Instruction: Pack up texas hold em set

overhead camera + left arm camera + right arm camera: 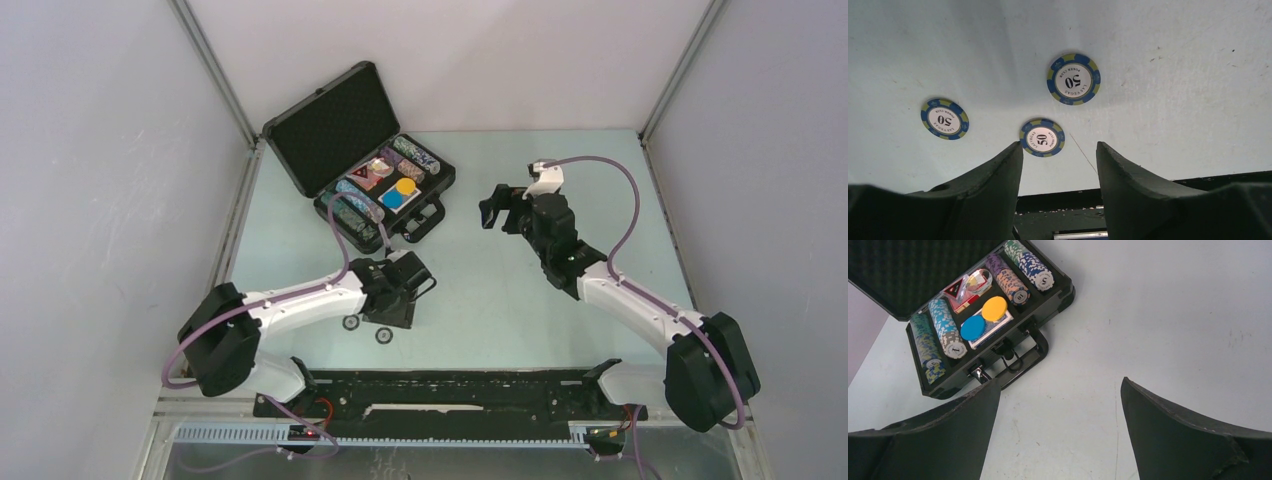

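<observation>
An open black case [330, 125] stands at the back left and holds rows of chips, card decks, a yellow disc [994, 308] and a blue disc [972, 327]. Three loose blue-and-yellow "50" chips lie on the table in the left wrist view: one far [1074, 79], one left [944, 118], one just beyond the fingertips [1042, 137]. Two of them show in the top view [351, 323] [384, 335]. My left gripper [1058, 150] [392, 312] is open and empty, low over the chips. My right gripper [1060, 385] [500, 212] is open and empty, right of the case [1048, 300].
The case's handle and latches [1018, 357] face the table's middle. A black base rail [450, 385] runs along the near edge, just in front of the loose chips. Grey walls close in the left, right and back.
</observation>
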{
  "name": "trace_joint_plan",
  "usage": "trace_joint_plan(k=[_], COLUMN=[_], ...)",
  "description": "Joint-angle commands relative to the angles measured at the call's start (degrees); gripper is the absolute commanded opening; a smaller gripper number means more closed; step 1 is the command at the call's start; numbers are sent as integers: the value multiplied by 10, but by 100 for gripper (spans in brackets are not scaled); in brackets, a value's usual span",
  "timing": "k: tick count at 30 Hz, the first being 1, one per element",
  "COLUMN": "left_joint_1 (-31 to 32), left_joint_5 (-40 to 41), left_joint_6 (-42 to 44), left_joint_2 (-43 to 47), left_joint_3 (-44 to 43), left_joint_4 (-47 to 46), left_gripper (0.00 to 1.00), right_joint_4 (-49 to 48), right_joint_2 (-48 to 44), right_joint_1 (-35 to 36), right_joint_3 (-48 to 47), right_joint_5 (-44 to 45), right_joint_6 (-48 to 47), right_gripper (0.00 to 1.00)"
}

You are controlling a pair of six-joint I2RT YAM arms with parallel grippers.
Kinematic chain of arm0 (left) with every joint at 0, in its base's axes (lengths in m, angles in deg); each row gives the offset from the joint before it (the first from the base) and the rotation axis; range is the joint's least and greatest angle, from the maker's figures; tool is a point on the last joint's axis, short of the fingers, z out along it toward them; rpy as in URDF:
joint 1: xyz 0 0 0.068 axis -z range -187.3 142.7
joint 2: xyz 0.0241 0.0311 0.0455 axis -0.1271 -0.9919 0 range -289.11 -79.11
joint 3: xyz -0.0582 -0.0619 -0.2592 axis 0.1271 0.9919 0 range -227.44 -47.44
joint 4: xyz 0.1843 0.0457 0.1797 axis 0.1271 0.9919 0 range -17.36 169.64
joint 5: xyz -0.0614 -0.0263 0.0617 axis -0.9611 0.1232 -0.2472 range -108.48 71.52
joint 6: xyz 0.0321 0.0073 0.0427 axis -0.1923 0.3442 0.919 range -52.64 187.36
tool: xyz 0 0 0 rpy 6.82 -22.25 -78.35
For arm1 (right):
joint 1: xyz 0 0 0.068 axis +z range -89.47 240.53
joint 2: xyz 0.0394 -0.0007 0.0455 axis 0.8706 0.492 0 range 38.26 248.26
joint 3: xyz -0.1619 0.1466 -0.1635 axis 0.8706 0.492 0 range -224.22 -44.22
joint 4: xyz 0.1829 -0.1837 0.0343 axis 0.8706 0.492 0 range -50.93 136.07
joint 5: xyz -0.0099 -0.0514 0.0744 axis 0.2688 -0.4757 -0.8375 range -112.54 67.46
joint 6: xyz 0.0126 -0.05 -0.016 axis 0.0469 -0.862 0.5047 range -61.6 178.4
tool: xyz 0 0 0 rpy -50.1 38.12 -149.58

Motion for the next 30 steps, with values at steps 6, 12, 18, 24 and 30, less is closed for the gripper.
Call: trace_joint_plan(k=[6,12,18,24,30], left_joint_1=[-14,-15,-20,-32,-36], left_joint_5=[-31,-43,-43,-44,-53], left_joint_6=[-12,-16,-2,0,1], left_joint_2=[9,-1,-26,-18,-22], left_joint_3=[53,75,69,84,88], left_joint_4=[-29,-45,-61,-72,-79], left_gripper=[66,65,61,61,59], right_joint_4=[-24,-28,-28,-33,-36], right_joint_2=[-22,-20,-20,-21,-19], right_joint_1=[-6,-7,-7,-7,-8], right_joint_3=[7,7,7,10,11], right_joint_5=[-6,-12,-12,-14,-16], right_joint_6=[5,7,9,12,12], right_gripper=[100,100,100,100,100])
